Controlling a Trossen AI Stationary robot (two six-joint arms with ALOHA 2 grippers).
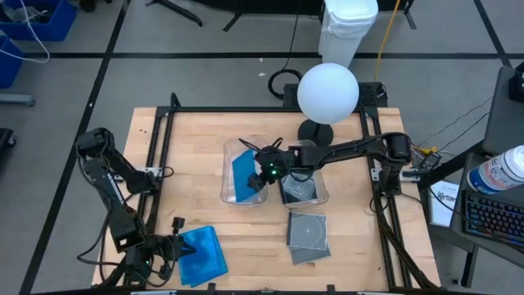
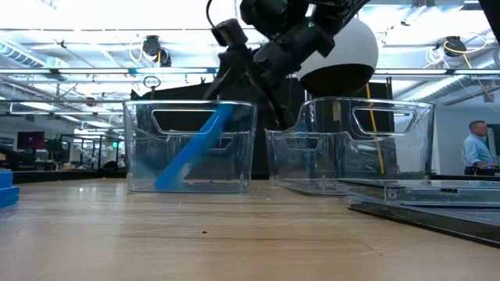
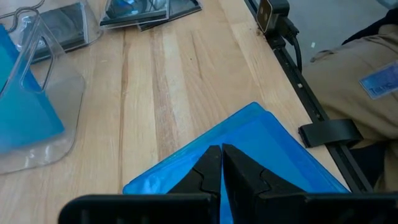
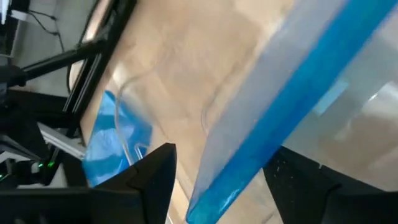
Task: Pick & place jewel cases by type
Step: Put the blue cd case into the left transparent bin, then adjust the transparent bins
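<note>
High view: translucent blue jewel case [image 1: 244, 174] aslant.

Two clear tubs [image 1: 230, 193] side by side mid-table, white globe lamp [image 1: 327, 92] behind, person [image 2: 476, 148] far back in the room.

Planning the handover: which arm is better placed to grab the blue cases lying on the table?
Left: its pincer sits shut right at the blue cases, while the right pincer is over the tubs.
</note>
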